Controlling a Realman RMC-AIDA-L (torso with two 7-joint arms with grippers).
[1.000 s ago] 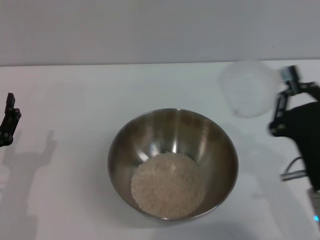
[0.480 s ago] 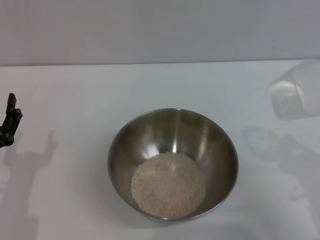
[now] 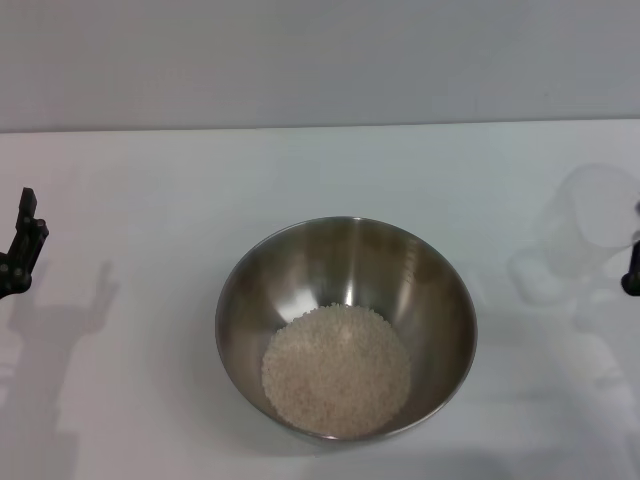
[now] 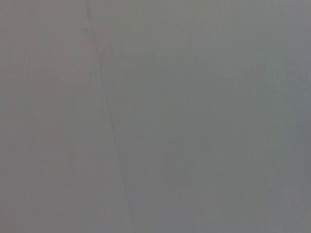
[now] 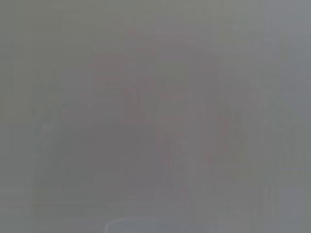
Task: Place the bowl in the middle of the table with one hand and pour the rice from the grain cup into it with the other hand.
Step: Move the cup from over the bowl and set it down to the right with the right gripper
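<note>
On the white surface (image 3: 150,180), bowl (image 3: 440,290) sits mid-frame, rice (image 3: 336,370) heaped inside. Cup (image 3: 590,228) upright at right edge, held up by right pincer (image 3: 632,275). Left pincer (image 3: 20,250) low at left edge. Can't tell either pincer's opening.

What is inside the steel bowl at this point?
The bowl holds a mound of rice covering its bottom and nearer wall; the far inner wall is bare steel. Whatever lies beneath the grains is covered. The grain cup is held up apart by the right pincer, at the view's right edge.
</note>
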